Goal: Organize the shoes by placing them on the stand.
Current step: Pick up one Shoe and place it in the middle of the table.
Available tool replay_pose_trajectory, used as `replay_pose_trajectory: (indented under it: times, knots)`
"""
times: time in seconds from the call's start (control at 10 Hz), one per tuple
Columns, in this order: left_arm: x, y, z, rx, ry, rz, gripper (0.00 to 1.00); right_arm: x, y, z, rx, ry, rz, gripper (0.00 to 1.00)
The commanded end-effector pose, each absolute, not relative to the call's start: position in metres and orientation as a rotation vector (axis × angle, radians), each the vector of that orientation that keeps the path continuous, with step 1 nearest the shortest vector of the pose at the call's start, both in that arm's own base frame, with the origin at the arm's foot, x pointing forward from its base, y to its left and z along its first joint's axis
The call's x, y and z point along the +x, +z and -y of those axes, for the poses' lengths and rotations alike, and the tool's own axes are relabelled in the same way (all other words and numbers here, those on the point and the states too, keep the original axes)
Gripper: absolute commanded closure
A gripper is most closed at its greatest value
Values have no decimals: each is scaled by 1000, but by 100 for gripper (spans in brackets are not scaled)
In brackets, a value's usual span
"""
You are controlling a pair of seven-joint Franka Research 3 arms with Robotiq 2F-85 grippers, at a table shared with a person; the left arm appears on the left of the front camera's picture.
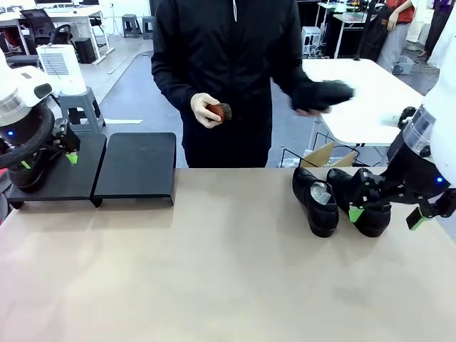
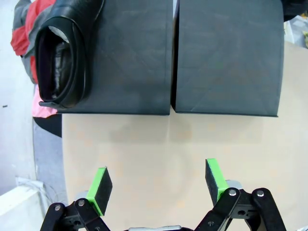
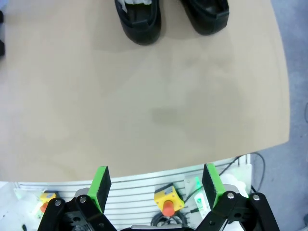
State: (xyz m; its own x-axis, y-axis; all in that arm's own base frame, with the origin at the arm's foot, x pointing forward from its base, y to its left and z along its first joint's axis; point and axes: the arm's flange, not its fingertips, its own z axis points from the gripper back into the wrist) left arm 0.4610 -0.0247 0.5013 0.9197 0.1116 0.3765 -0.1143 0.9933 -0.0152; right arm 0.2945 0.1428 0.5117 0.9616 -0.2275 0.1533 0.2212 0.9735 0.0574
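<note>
Hovering with jaws apart just before the low matte-black two-panel stand (image 2: 226, 57), the left gripper (image 2: 159, 185) faces one glossy black leather shoe (image 2: 62, 57) parked on the stand's end panel. Well right of the stand, the right gripper (image 1: 385, 214), equally spread, hangs near two more shoes (image 1: 317, 203) on the beige counter (image 1: 214, 271), seemingly ready to fetch one.

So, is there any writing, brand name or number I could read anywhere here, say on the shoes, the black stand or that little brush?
No text can be read in any of the views.
shoes: glossy black, with no legible brand; the dark insoles are too small to tell.
stand: plain matte panels, no label.
brush: too small and blurred to tell.
yellow button box: no readable marking.
</note>
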Motion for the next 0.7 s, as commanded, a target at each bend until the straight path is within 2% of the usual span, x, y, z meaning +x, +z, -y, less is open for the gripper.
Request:
replay_pose_trajectory:
  times: [0.0, 0.2, 0.6]
  knots:
    - [460, 502, 23, 24, 111, 395, 0, 359, 500, -137, 39, -245, 143, 0]
    - [460, 502, 23, 24, 111, 395, 0, 423, 490, -147, 69, -169, 194, 0]
    - [460, 502, 23, 24, 111, 395, 0, 500, 437, -183, 15, -108, 105, 0]
